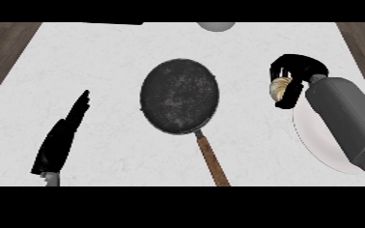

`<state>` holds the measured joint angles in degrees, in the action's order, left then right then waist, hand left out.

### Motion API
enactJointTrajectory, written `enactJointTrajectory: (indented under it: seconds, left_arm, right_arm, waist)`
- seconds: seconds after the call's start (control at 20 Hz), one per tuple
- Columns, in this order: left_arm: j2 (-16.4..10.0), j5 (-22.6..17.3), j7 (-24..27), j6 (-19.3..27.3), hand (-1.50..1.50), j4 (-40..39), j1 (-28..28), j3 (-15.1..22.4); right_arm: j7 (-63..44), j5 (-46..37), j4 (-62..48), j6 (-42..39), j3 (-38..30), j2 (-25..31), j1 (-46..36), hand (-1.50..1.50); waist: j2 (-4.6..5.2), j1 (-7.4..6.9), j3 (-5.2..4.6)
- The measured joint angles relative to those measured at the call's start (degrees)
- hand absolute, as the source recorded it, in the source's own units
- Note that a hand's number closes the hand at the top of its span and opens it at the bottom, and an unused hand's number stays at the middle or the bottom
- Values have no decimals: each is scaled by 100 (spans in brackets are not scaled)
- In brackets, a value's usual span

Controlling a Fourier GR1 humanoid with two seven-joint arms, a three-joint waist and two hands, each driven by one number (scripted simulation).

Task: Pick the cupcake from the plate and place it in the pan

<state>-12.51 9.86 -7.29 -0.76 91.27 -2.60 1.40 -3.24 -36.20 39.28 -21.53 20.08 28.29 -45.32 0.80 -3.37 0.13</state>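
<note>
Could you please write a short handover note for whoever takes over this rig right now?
Left hand: open, fingers up, resting at the view's left, holding nothing.
Right hand: curled round the cupcake, by the far edge of the plate, to the right of the pan.
Pan: in the middle, nothing in it.
Done: the cupcake is grasped; it looks clear of the plate's face, though its height cannot be told.
Left: carry it leftward over the pan, set it down inside, then open the hand.
</note>
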Motion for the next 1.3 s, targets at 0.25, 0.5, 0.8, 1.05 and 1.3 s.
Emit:
enactJointTrajectory:
  seconds: [0.25,0.5,0.8,1.05,1.3]
  left_arm:
    - [63,43,-40,82,0,-4,4,2]
    - [65,26,11,86,0,78,-129,-31]
    - [60,22,-25,59,0,150,-172,-79]
    - [128,131,-58,104,0,191,-196,-22]
    - [82,109,102,35,0,82,-198,-95]
  right_arm:
    - [1215,-195,429,1261,-81,68,-226,150]
    - [2248,-83,669,2122,-381,-47,-456,150]
    - [2600,60,439,2301,-589,-773,-988,150]
    - [2447,141,30,2087,-675,-1478,-1470,150]
    - [2089,170,-493,2149,-645,-2302,-1770,150]
  waist:
    - [-13,96,7]
    - [-36,146,0]
    - [-53,180,-10]
    - [-51,186,-13]
    - [-40,153,-15]
